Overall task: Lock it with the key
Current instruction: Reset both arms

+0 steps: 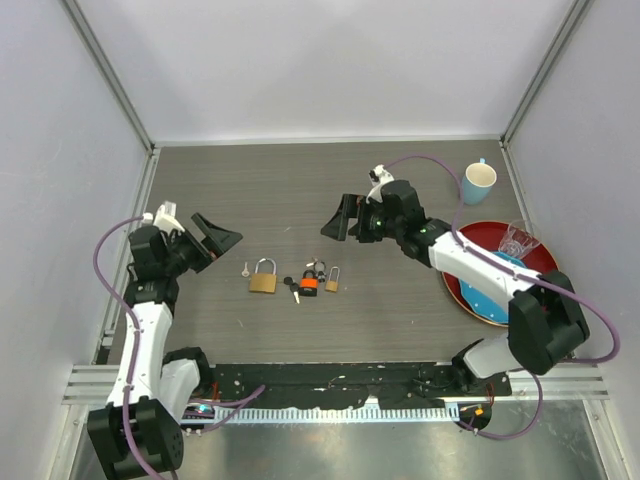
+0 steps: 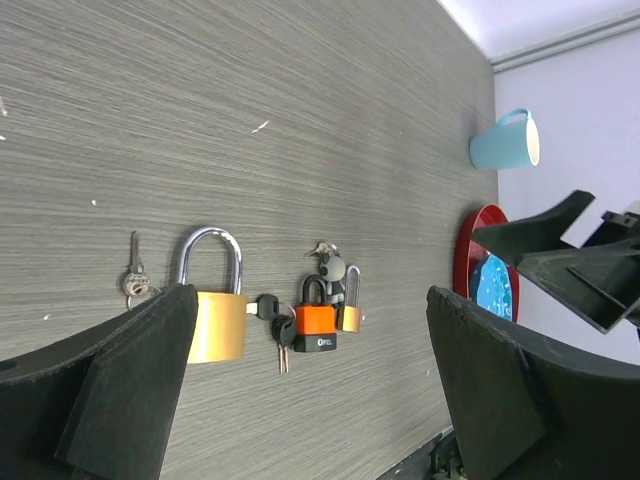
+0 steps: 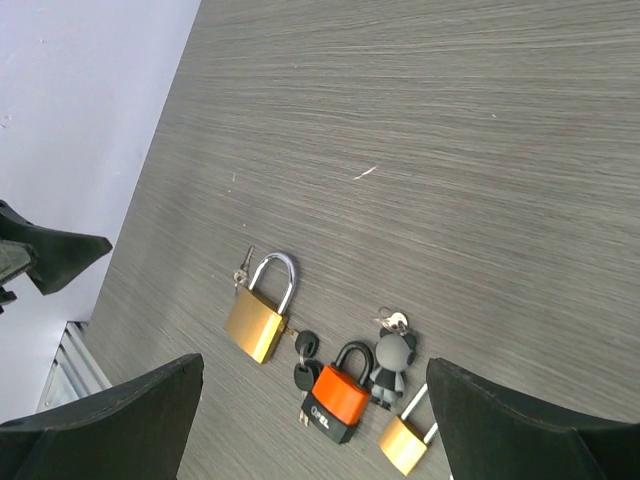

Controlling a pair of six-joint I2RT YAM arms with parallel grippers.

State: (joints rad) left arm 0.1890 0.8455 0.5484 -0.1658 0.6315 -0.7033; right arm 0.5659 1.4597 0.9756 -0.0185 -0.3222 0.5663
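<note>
A large brass padlock [image 1: 263,279] lies on the grey table with its shackle pointing away; it also shows in the left wrist view [image 2: 215,312] and the right wrist view [image 3: 258,320]. Small silver keys [image 1: 245,268] lie just left of it. Black-headed keys [image 1: 291,288] lie by its right side, one touching its base. An orange padlock [image 1: 309,284], a grey panda key fob [image 3: 392,362] and a small brass padlock [image 1: 332,281] lie further right. My left gripper [image 1: 215,243] is open and empty, up and left of the locks. My right gripper [image 1: 345,228] is open and empty, above and behind them.
A red plate [image 1: 482,238] at the right holds a blue item [image 1: 490,297] and a clear glass [image 1: 518,240]. A light-blue mug [image 1: 479,183] stands at the back right. White walls enclose the table on three sides.
</note>
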